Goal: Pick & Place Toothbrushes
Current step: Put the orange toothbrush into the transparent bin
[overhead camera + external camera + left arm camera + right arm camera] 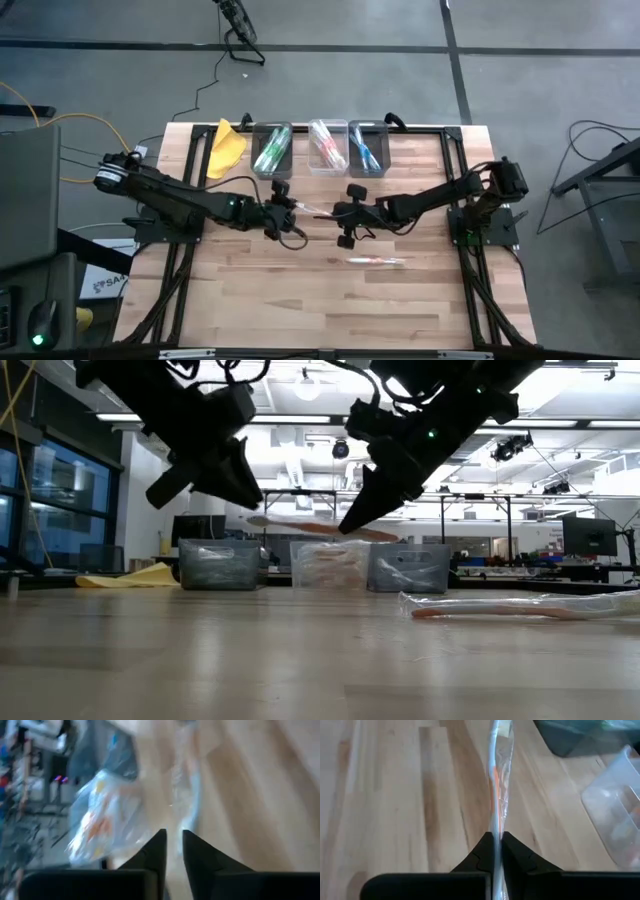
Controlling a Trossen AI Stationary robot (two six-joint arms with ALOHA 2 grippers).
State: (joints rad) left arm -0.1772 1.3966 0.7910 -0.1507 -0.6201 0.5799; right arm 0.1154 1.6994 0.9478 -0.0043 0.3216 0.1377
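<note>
presently, right gripper (496, 840): pinched on a wrapped toothbrush (498, 780) (orange-pink), held above the desk's middle
left gripper (283, 212): fingers nearly together, at the wrapper's other end
second toothbrush (375, 260): laid nearer the desk's right edge

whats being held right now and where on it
A wrapped pink toothbrush, held in the air between both grippers: right gripper shut on one end, left gripper at the other.

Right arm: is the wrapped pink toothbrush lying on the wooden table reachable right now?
Probably not yet: the right gripper is shut on another wrapped toothbrush. The path to the lying toothbrush looks clear.
</note>
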